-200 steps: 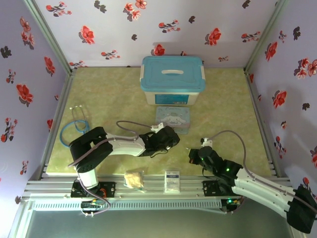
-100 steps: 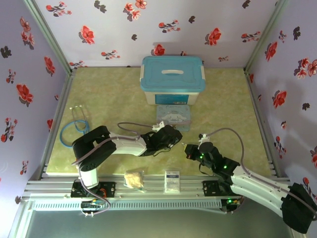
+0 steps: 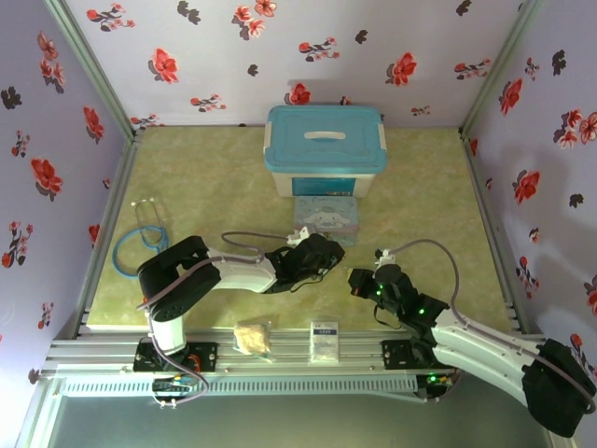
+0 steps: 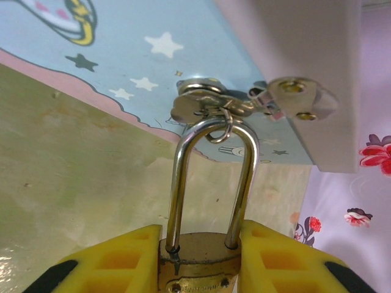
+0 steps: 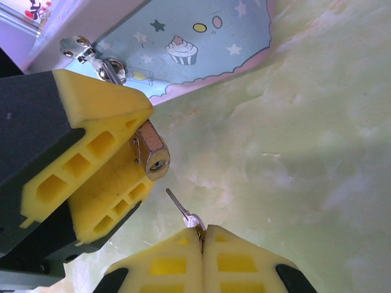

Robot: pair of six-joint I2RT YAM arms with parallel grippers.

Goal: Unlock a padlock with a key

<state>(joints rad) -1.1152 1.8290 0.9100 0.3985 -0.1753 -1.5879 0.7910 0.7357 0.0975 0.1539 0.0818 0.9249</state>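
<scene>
while i line up for insertion: both arms meet low over the table [image 3: 205,187], near side of the cartoon tin [image 3: 326,222].
left jaws: clamped on the padlock [image 4: 198,268], yellow pads [image 4: 116,262] pressing the brass body from both sides.
why held so: i judge it's a vise grip. body is pinned so it won't twist when the key pushes in, and the keyhole end sticks out past the pads, clear for access.
right jaws: pressed together on the key [image 5: 181,209], pinching its head; thin blade pokes out in front.
why held so: head grip leaves the whole blade free to enter, prob. also lets me turn it by wrist roll.
padlock position: in left jaws, in front of the tin. can't tell if it touches the table.
padlock axis: long axis runs body to shackle [image 4: 211,177]; shackle end points at the tin, keyhole face points away from it, twd the right arm.
shackle: both legs seated in the body, so not yet unlocked.
ring: small ring w/ metal bits [image 4: 208,107] is the tin's own latch, w/ the shackle hooked through it.
key axis: blade aims up-left in right wrist view, twd the keyhole; tip near it but apart, a bit low of the slot.
next, my guess: small lift + nudge fwd to seat the tip.
</scene>
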